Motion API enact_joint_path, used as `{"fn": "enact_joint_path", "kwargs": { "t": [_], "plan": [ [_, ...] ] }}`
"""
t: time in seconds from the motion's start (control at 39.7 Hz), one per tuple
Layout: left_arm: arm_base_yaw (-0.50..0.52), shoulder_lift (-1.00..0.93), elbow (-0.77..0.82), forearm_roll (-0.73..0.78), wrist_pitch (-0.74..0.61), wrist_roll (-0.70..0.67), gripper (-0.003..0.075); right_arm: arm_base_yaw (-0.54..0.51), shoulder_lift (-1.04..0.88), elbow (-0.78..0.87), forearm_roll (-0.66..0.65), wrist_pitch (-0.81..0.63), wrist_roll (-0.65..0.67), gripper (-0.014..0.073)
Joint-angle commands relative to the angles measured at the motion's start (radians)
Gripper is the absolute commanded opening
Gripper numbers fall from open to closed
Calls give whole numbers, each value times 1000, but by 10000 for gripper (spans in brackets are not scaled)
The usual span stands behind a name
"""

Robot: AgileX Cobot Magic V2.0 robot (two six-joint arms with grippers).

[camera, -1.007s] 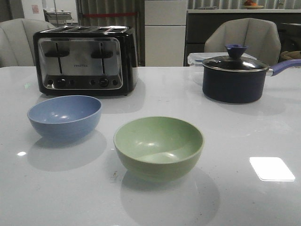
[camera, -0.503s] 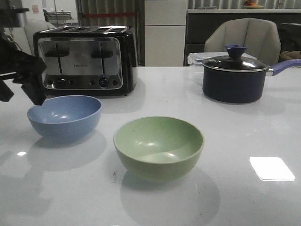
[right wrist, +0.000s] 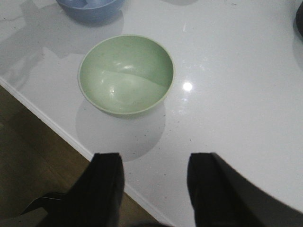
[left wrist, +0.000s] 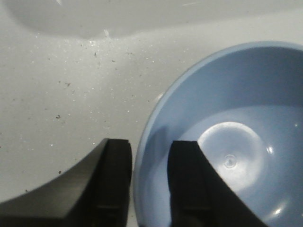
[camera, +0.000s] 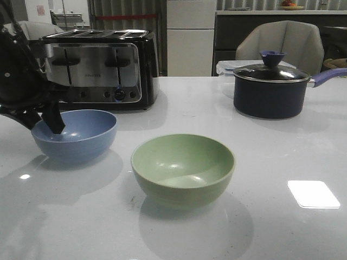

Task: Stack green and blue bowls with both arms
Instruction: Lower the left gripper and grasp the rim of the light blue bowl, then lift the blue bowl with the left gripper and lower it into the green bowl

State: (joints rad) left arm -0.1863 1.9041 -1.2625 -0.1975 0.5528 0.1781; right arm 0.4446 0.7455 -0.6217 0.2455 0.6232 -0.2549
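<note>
The dusty blue bowl (camera: 81, 132) sits upright at the left of the white table. The pale green bowl (camera: 182, 168) sits upright in the middle, nearer the front. My left gripper (camera: 43, 125) is at the blue bowl's left rim. In the left wrist view, the gripper (left wrist: 149, 156) is open and straddles the rim of the blue bowl (left wrist: 236, 118), one finger inside and one outside. My right gripper (right wrist: 154, 175) is open and empty above the table's front edge, short of the green bowl (right wrist: 125, 73). It does not show in the front view.
A black and chrome toaster (camera: 97, 67) stands right behind the blue bowl. A dark lidded saucepan (camera: 268, 89) with a blue handle stands at the back right, with a clear container (camera: 226, 67) behind it. The table's front edge (right wrist: 57, 125) lies under the right gripper.
My left arm has come in from the left and dropped to the blue bowl's left rim. Both bowls stay where they were.
</note>
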Motion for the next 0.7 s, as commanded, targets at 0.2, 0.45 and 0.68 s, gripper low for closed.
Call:
{"fn": "enact_joint_path", "kwargs": {
  "t": [0.2, 0.45, 0.68],
  "plan": [
    [-7, -59, -63, -18, 59, -2, 93, 0, -7, -27, 18, -56, -8, 435],
    [-15, -141, -161, -31, 203, 3, 93, 0, -7, -27, 18, -56, -8, 435],
    [-84, -242, -189, -33, 230, 25, 93, 0, -7, -27, 18, -57, -8, 435]
  ]
}}
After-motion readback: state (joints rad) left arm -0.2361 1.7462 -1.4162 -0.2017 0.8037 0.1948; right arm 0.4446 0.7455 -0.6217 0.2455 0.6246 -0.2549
